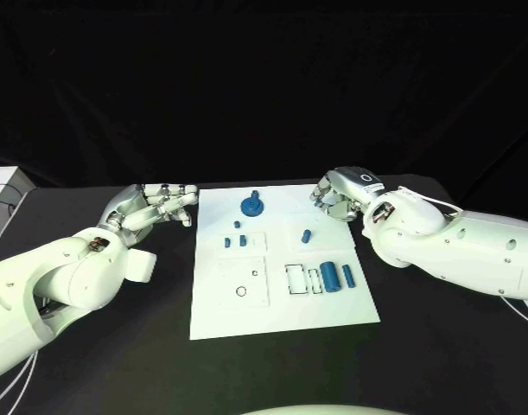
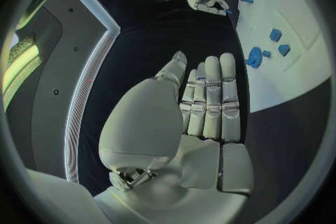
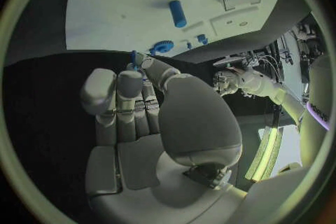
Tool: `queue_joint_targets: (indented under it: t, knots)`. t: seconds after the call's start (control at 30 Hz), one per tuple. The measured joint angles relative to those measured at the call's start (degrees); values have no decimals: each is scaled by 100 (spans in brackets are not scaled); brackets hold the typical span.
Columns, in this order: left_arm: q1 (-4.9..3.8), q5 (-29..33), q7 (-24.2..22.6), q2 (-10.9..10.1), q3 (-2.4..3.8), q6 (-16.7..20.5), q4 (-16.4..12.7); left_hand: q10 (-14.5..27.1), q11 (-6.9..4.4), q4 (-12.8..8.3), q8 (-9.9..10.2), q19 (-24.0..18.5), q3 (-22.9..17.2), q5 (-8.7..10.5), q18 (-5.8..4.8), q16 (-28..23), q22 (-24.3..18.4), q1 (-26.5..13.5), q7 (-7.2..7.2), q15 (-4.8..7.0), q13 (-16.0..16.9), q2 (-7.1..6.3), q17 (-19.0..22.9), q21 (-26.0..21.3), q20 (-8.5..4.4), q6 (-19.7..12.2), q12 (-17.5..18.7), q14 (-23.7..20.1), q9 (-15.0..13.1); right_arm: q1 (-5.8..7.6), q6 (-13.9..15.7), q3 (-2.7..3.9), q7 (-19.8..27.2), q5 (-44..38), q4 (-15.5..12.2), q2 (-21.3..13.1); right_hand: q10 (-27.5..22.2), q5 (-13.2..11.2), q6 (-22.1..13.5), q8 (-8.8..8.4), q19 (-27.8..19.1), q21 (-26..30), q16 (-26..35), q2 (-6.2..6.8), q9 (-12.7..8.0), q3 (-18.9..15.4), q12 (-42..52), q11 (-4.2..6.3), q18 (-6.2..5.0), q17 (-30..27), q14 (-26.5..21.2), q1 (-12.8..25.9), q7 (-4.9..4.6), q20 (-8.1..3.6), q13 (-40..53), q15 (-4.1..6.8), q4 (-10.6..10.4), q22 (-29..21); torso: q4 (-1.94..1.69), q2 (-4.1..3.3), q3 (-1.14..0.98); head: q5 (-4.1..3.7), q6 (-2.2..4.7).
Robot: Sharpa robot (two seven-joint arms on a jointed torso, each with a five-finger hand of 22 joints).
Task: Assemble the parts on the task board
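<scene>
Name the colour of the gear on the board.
Blue; the gear shows best in the head view.

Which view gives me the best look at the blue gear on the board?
The head view: the blue gear sits unobstructed near the far edge of the task board, seen from above. The left wrist view shows it small and distorted beyond the left hand. The right wrist view shows it just past the right hand's fingers.

Dim room, black backdrop; overhead light makes task board (image 1: 283, 298) glare white, greenish tint on arms; wrist views fisheye-bent, dark vignette, soft rims.
</scene>
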State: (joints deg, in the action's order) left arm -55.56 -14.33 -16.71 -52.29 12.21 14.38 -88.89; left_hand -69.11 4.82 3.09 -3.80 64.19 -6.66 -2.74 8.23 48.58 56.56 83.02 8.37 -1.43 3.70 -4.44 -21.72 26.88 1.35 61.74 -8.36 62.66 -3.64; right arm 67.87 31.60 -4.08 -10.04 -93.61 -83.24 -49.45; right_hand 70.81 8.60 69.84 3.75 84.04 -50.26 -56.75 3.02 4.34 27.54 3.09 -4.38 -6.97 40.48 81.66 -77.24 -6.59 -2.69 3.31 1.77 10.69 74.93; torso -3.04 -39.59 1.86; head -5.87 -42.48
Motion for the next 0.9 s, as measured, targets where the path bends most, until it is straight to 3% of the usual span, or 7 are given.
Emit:
queue_joint_targets:
  t: [0.27, 0.4, 0.67, 0.9]
  knots:
    - [0, 0, 0, 34, 0, 0, 27, 0, 0, 0, 0, 0, 0, 0, 0, 0, 0, 0, 0, 0, 0, 0, 0, -9, 0, 0, 0, 0, 0, -11, 92, 10, 69, 119, -620, -60, 1, -11, 17, 0, 8, 0, -22, 30, 0, -1, 0, -1, 32, -1, 0, -30, -17, -8, 0, 0, -1, -1, 0, 0, 0, 99, 7]
    - [0, -1, 0, 75, 0, 0, 39, 0, 0, 0, 0, 0, 0, 0, 0, 0, 6, 0, 0, 0, 0, 0, -8, -9, 0, 0, 0, 0, 0, -89, 87, -33, 107, 135, -859, 73, 1, -11, 17, 0, 9, 0, -22, 30, 0, -1, 0, -1, 35, -1, 0, -30, -17, -9, 0, 0, -1, -1, -4, 3, 0, 187, -9]
    - [0, -1, -2, 151, -1, -2, 57, 0, 0, 0, 0, 0, 0, 0, 0, -24, 5, 0, 0, 0, 0, 0, -13, -9, 0, 0, 0, 0, 0, -300, -39, -125, 130, 83, -962, 431, 1, 5, 17, 0, 10, 7, -22, 30, -1, -3, 0, -1, 40, -10, 0, -30, -17, -9, 0, 0, -1, -2, -15, 7, 16, 361, -65]
    - [0, -1, -3, 182, -2, -2, 66, 0, 0, 0, 0, 0, 0, 0, 0, -24, 5, 0, 0, 0, 0, 0, -13, -9, 0, 0, 0, 0, 0, -520, -282, -165, 111, -29, -922, 690, 2, 5, 17, 0, 8, 51, -22, 30, -5, -4, 0, -2, 46, -25, 0, -30, -17, -8, 0, -1, -1, -3, -19, 9, 20, 454, -118]
